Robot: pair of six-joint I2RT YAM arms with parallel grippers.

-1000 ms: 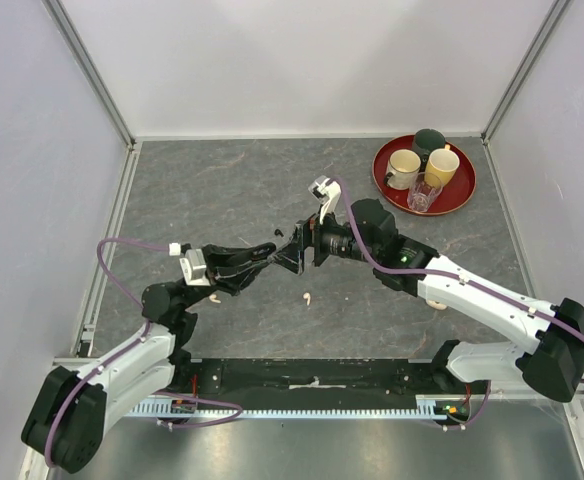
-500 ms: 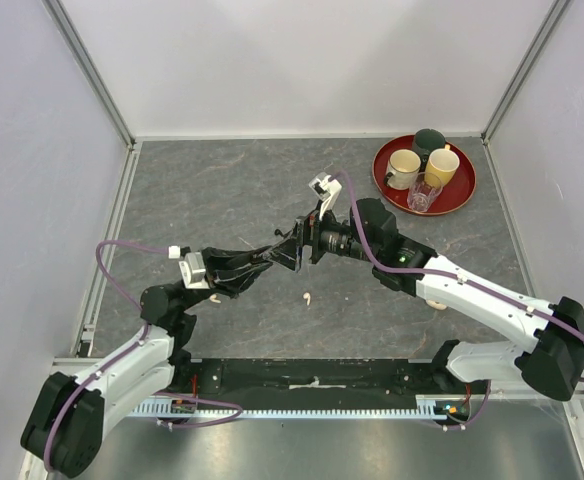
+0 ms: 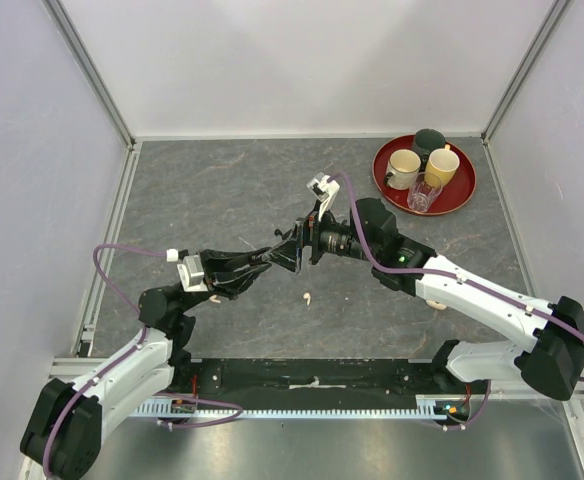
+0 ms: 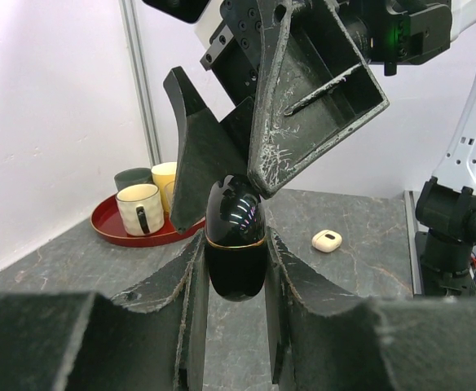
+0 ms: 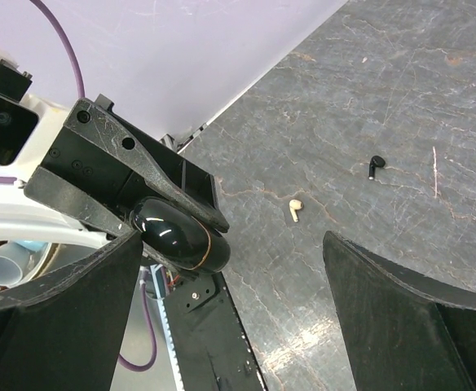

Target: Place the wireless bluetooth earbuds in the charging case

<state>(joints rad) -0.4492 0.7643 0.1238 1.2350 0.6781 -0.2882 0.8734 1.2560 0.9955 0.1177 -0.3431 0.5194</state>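
My left gripper (image 4: 234, 244) is shut on a glossy black charging case (image 4: 236, 265) with a gold seam and holds it upright above the table. The case's lid is closed. My right gripper (image 5: 234, 265) is open, and its fingers (image 4: 311, 90) reach over the top of the case (image 5: 177, 234). The two grippers meet mid-table in the top view, left gripper (image 3: 270, 260) against right gripper (image 3: 300, 248). A cream-white earbud (image 5: 295, 209) and a black earbud (image 5: 376, 165) lie loose on the table. The cream one also shows in the top view (image 3: 307, 297). Another cream-white earbud shows beside my left gripper.
A small white charging case (image 4: 326, 240) lies on the table, partly under my right arm (image 3: 437, 303). A red tray (image 3: 462, 197) at the back right holds several cups and a glass. White walls close in the grey table.
My right gripper has shifted a little up and left and now sits over the top of the black case. My left arm still holds the case, nearly still.
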